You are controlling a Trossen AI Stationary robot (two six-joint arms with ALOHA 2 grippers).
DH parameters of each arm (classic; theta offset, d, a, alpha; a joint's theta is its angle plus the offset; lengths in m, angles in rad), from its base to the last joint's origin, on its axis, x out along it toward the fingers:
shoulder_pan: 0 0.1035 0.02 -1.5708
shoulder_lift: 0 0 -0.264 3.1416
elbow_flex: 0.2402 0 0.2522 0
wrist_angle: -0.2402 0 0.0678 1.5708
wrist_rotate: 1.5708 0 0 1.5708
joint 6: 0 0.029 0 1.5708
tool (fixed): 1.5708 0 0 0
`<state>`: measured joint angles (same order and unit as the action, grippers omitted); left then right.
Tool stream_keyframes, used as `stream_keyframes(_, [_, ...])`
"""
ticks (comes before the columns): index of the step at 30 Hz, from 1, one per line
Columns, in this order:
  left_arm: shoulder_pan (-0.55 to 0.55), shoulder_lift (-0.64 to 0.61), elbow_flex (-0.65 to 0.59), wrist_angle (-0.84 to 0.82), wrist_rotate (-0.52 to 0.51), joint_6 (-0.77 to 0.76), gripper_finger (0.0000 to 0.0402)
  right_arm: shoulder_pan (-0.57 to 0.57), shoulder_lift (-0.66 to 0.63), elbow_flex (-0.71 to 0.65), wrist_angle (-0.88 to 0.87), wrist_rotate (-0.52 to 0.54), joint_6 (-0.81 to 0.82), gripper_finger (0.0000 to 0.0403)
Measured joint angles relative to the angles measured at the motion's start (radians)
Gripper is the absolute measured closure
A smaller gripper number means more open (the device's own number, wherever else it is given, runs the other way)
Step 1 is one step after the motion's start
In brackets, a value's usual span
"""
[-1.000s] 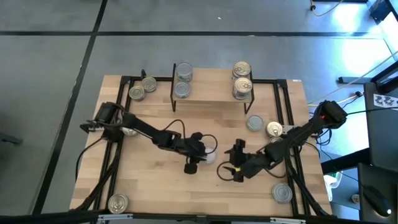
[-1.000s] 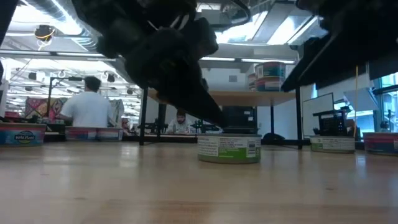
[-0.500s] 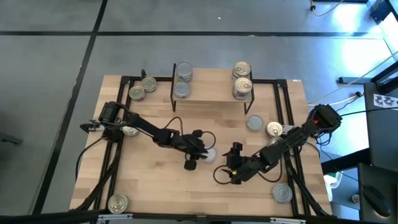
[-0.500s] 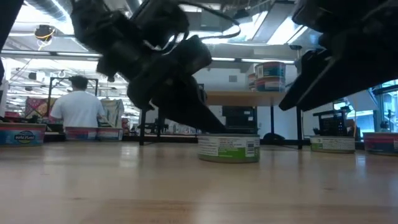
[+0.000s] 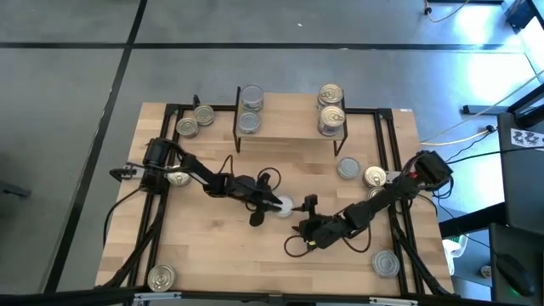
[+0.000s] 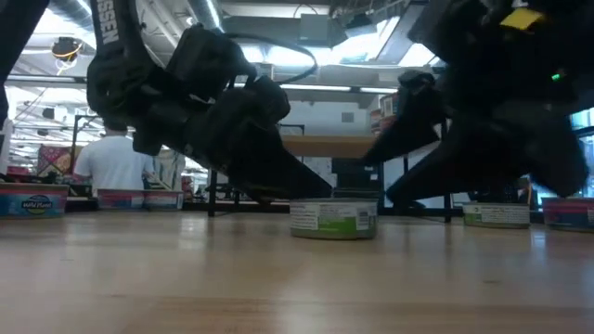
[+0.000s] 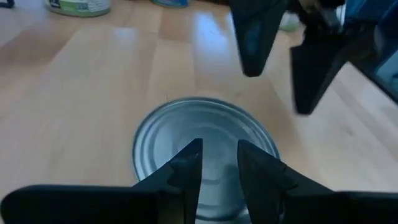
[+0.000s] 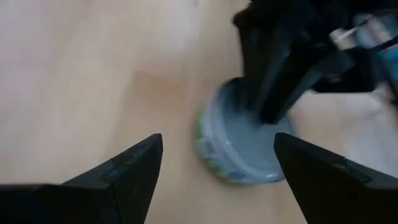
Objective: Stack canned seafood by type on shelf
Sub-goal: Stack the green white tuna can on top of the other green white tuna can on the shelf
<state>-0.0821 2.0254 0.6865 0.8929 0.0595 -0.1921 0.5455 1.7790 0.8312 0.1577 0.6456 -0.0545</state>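
Your left gripper (image 7: 217,163) hangs directly over the short round silver-topped tin with the green label (image 5: 285,206), its jaws set narrow with only a slim gap — the tips sit above the lid, not around the tin's sides. That tin stands upright on the light-wood bench (image 5: 204,246), in the middle, in front of the small light-wood shelf on black legs (image 5: 289,119). Your right gripper (image 8: 214,163) faces the same tin from the other side, close by, jaws spread wide and holding nothing. On the shelf you have stacked silver-topped tins (image 5: 250,110) at its left end and gold-topped tins (image 5: 331,109) at its right end — more tins lie scattered near the bench edges.
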Motion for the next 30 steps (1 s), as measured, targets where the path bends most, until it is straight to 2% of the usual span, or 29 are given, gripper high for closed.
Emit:
stream_keyframes(5, [0.019,0.012,-0.007,0.034,0.022,-0.064,0.0302,-0.021,0.035,0.036,-0.002,0.025,-0.194,0.0088])
stream_keyframes(10, [0.034,0.015,-0.009,0.05,0.029,-0.098,0.0302,-0.03,0.045,0.044,-0.005,0.034,-0.319,0.0088])
stream_keyframes(21, [0.039,0.015,-0.01,0.05,0.04,-0.116,0.0302,-0.058,0.077,0.043,-0.103,0.062,-0.466,0.0088])
stream_keyframes(30, [0.039,0.015,-0.01,0.051,0.042,-0.116,0.0302,-0.082,0.134,0.048,-0.049,0.122,-0.573,0.0088])
